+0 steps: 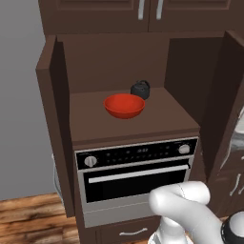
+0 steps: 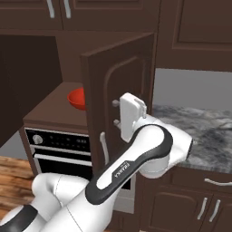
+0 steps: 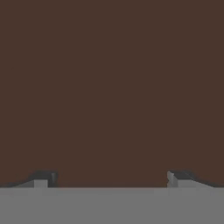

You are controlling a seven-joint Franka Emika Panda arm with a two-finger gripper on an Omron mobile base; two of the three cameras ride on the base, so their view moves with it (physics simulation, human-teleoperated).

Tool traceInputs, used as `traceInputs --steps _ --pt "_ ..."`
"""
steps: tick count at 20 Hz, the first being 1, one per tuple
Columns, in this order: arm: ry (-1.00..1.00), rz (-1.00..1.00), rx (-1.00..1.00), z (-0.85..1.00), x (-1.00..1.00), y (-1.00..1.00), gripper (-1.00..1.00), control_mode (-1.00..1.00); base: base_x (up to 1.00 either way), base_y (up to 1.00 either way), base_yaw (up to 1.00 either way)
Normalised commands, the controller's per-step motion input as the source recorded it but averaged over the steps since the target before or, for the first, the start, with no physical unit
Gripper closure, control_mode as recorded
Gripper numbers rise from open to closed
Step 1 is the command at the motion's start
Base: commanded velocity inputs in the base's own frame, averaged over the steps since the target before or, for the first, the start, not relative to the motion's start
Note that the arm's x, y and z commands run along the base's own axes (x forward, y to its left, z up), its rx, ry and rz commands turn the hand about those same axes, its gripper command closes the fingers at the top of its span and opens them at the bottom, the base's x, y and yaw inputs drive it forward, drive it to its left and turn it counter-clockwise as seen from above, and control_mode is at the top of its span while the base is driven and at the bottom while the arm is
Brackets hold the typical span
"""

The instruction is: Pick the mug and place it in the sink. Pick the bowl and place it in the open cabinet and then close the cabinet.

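The red bowl [image 1: 124, 105] sits on the shelf of the open cabinet [image 1: 90, 119] above the oven, and its rim [image 2: 77, 99] peeks out past the right door. My gripper [image 2: 116, 113] is open. Its fingertips rest against or very close to the outer face of the cabinet's right door [image 2: 118, 81], which stands swung out. In the hand view the gripper [image 3: 111, 179] faces plain brown wood, with its tips wide apart and nothing between them. The left door [image 1: 50, 119] is also swung open. The mug and the sink are out of view.
A small dark kettle-like object [image 1: 140, 89] stands behind the bowl on the shelf. The built-in oven [image 1: 138, 176] is below. A mottled stone countertop [image 2: 199, 127] runs to the right of the door, with closed cabinets [image 2: 195, 31] above it.
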Motion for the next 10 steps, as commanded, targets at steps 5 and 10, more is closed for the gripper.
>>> traceInputs --steps 5,10 --pt "-0.14 -0.01 0.0 0.0 0.06 0.54 -1.0 -1.0 0.0 0.0 0.0" --pt "-0.14 -0.06 0.0 0.0 0.26 0.5 -1.0 -1.0 0.0 0.0 0.0"
